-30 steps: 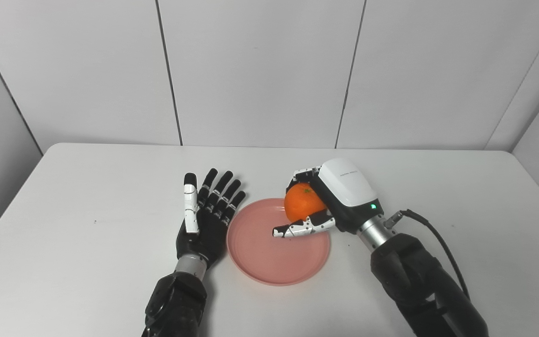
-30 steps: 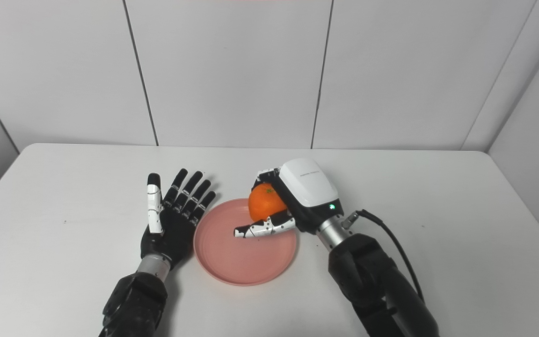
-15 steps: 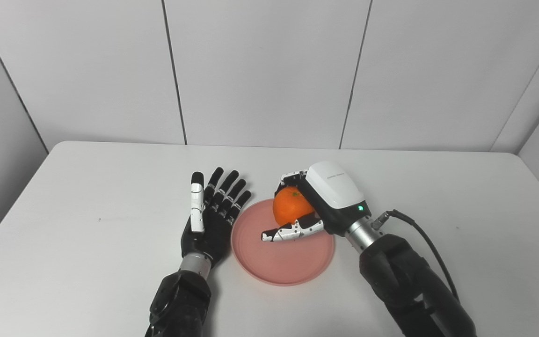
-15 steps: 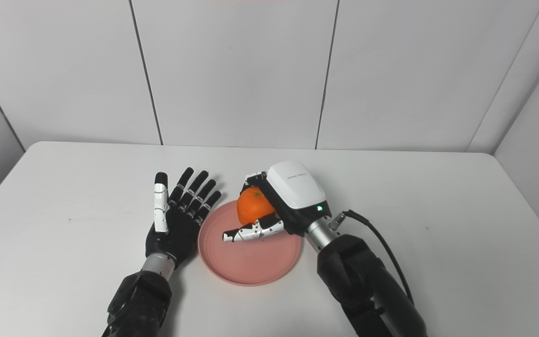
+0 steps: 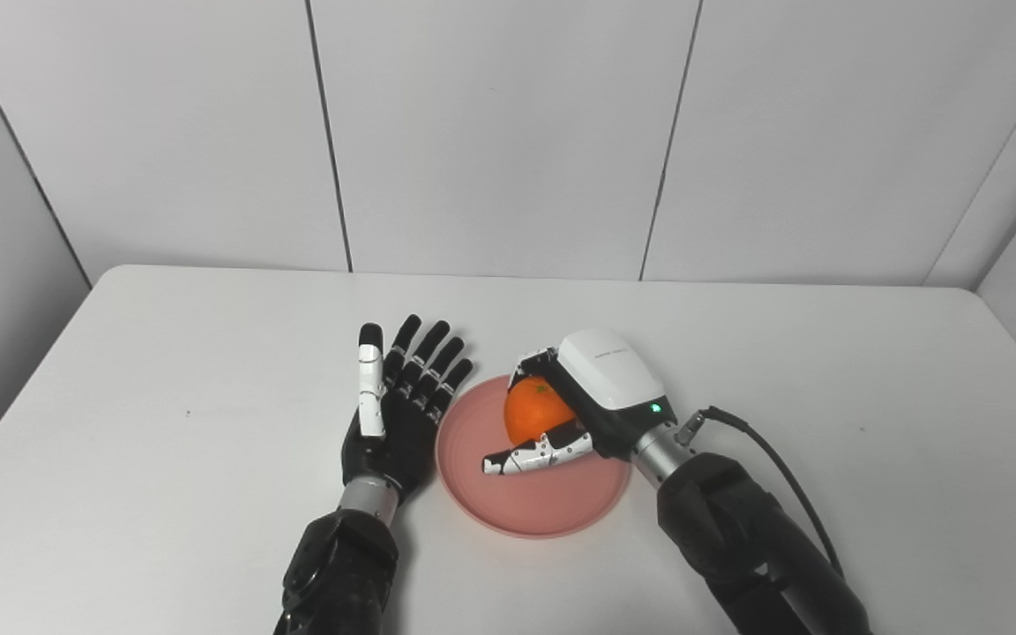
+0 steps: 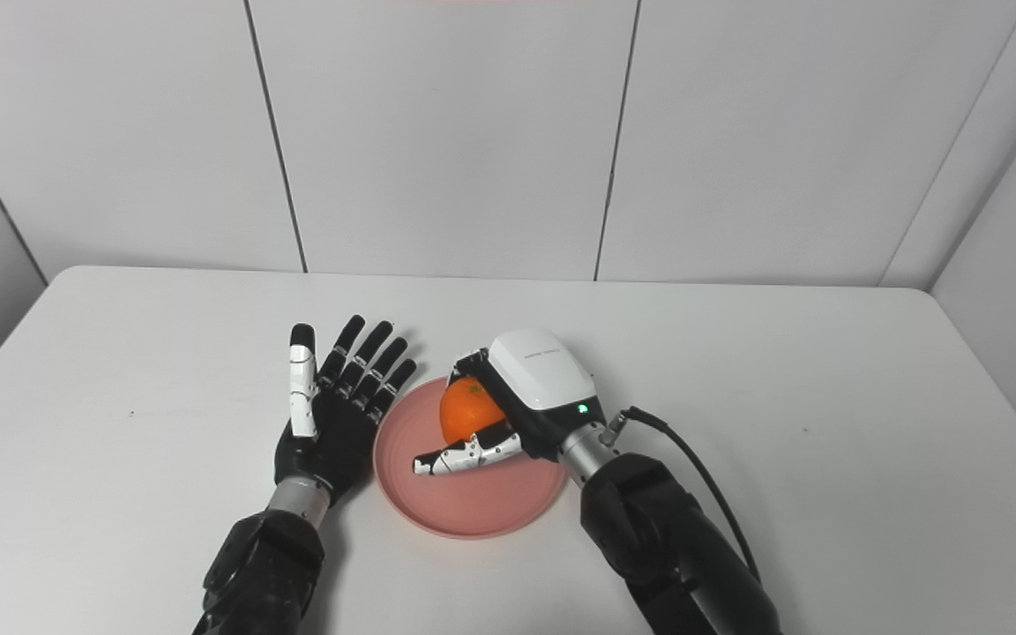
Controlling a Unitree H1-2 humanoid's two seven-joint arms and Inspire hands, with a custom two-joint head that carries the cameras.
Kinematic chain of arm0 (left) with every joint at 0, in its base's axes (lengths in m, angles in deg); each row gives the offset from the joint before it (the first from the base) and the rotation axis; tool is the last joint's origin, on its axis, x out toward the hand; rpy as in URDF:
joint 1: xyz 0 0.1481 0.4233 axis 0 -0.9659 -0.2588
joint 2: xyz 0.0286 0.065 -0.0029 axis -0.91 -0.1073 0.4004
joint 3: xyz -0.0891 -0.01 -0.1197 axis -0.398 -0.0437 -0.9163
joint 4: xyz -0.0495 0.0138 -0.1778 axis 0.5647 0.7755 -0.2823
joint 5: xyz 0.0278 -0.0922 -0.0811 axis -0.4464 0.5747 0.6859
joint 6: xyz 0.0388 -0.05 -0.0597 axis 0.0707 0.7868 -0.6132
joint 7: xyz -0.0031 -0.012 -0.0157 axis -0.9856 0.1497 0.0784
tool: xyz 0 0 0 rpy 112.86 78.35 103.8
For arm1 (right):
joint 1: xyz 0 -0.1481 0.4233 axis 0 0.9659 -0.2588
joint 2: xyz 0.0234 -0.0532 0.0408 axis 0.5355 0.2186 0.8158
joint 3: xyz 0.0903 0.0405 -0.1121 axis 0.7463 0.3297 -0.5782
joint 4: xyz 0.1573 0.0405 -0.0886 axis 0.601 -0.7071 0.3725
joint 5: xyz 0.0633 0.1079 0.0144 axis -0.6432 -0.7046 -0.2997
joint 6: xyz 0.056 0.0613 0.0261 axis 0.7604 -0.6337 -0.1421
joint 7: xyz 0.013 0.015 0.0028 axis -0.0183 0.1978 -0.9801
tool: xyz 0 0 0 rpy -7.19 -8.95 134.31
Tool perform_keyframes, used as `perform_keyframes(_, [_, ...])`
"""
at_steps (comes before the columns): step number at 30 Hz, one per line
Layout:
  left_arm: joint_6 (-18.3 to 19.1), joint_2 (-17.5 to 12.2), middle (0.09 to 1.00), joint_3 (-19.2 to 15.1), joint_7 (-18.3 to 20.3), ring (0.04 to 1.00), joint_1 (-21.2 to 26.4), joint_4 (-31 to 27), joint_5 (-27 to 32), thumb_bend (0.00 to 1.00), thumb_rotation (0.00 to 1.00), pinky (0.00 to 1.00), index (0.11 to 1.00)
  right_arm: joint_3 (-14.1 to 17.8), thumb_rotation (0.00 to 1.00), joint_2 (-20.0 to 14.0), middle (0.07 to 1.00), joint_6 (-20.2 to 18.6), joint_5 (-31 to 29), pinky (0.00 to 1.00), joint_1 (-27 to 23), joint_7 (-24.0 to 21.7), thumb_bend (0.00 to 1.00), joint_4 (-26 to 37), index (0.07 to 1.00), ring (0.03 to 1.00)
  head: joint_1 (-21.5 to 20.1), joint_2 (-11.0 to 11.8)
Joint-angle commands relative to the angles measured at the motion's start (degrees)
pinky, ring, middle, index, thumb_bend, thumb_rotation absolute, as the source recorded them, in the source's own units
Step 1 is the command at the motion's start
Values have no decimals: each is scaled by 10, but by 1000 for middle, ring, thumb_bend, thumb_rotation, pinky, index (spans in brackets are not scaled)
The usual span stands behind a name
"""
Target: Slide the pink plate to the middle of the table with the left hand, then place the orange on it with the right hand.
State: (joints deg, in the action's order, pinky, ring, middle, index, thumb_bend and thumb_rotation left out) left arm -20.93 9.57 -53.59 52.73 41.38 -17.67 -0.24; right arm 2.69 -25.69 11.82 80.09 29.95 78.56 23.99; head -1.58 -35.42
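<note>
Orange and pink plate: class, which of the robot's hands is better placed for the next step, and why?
The right hand: it already grips the orange over the pink plate. The left hand rests open beside the plate, holding nothing.

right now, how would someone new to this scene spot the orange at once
Start at the white table and find the pink plate near its middle. Above the plate, the right hand with a white back is shut on the orange, the only round, bright orange thing there.
</note>
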Motion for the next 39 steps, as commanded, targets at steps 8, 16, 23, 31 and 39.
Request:
perform_keyframes(8, [26, 27, 868, -4, -46, 866, -41, 51, -22, 755, 722, 852, 934, -4, 649, 1, 267, 32, 5, 138, -29, 24, 711, -11, 268, 197, 1, 0])
perform_keyframes(16, [26, 29, 868, -6, -47, 865, -40, 51, -21, 759, 716, 851, 935, -4, 651, -1, 294, 39, 4, 166, -26, 36, 712, -13, 306, 220, 1, 0])
perform_keyframes(23, [29, 29, 872, -3, -48, 875, -44, 46, -23, 752, 723, 856, 942, -10, 704, -7, 400, 65, 18, 311, -22, 75, 726, -13, 442, 340, -1, -1])
perform_keyframes(31, [31, 29, 878, -2, -49, 883, -49, 41, -21, 753, 721, 846, 935, -9, 778, -7, 552, 76, 17, 460, -17, 88, 828, -6, 618, 491, -2, -6])
perform_keyframes(39, [27, 25, 881, -5, -46, 887, -44, 54, -21, 765, 701, 867, 920, -8, 844, -6, 594, 84, 11, 488, -18, 86, 925, -11, 657, 530, -4, -4])
